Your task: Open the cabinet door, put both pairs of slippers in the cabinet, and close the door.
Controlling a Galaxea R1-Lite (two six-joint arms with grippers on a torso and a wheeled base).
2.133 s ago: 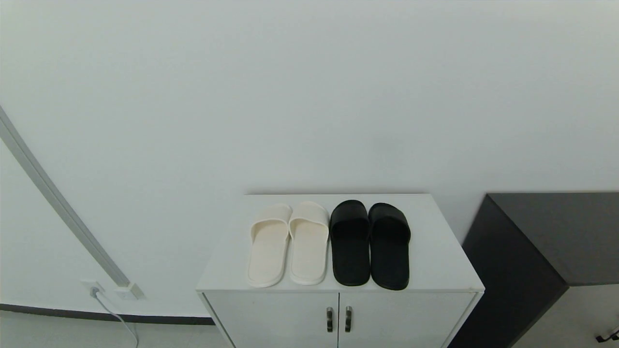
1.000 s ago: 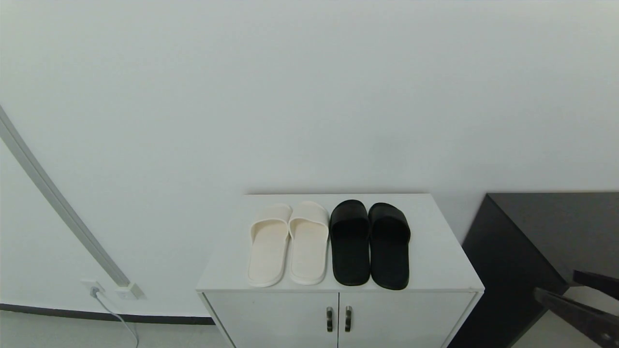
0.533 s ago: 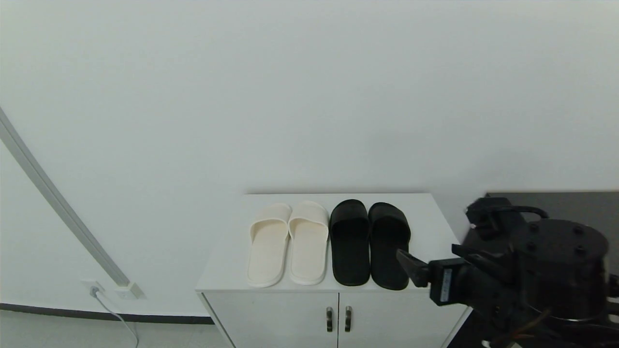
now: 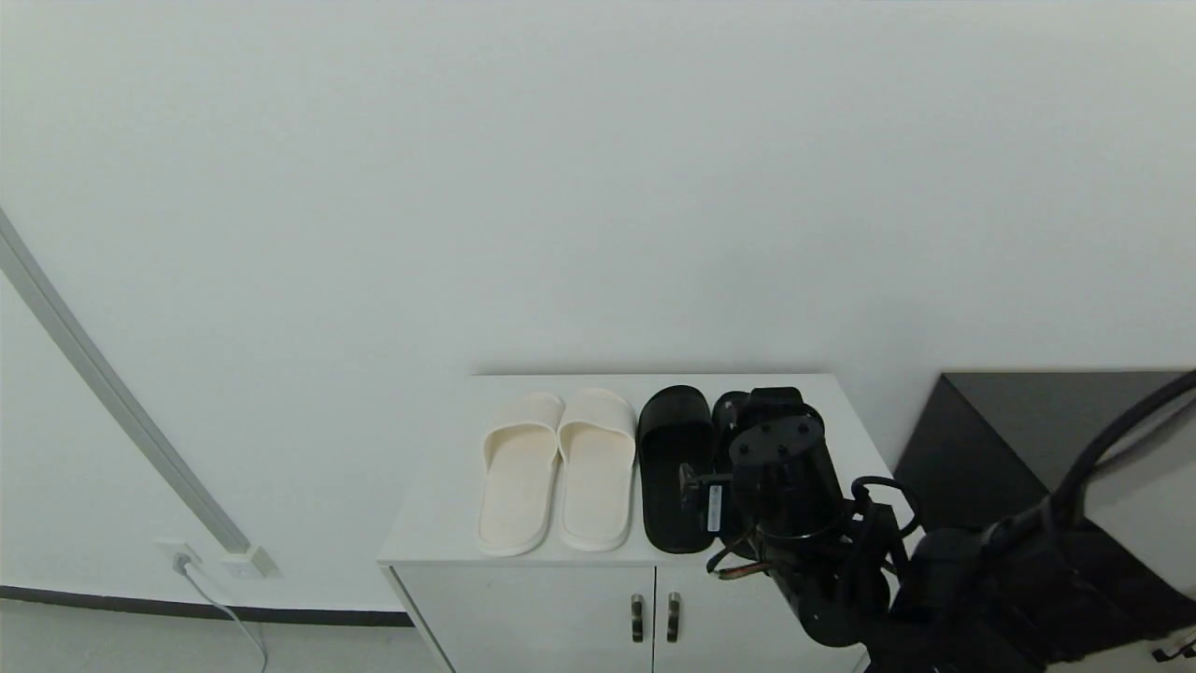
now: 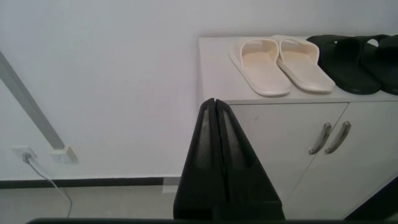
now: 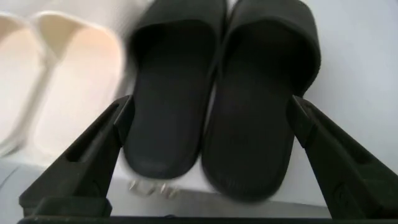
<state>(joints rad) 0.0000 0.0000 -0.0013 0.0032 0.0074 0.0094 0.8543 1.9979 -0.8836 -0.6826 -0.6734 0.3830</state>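
In the lower right of the head frame, the right arm (image 4: 794, 505) is reaching in over the right end of the white cabinet (image 4: 430, 514), and its wrist is covering most of the right-hand black slipper. The right gripper (image 6: 210, 106) is spreading wide and gripping nothing. In the right wrist view its two fingers (image 6: 87, 165) are framing the black slippers (image 6: 217, 93), which are lying on the cabinet top beyond them. Whether the fingers are touching the top cannot be told.

The left gripper (image 5: 215, 102) is holding its fingers pressed flat together with nothing between them. It is hanging out in front of the cabinet, well apart from it.

At the bottom centre of the head frame both doors (image 4: 533, 617) are standing closed, and their two metal handles (image 4: 654, 617) are meeting side by side at the middle seam.

On the top, in the lower middle of the frame, the white slippers (image 4: 556, 472) are lying just beside the black pair, toes pointing to the wall (image 4: 598, 187). The two pairs are touching or very nearly so.

Farther back, a dark unit (image 4: 1028, 421) is standing at the right edge. At the lower left, a socket (image 4: 177, 556) is sitting at the foot of a slanting grey strip (image 4: 93, 374).
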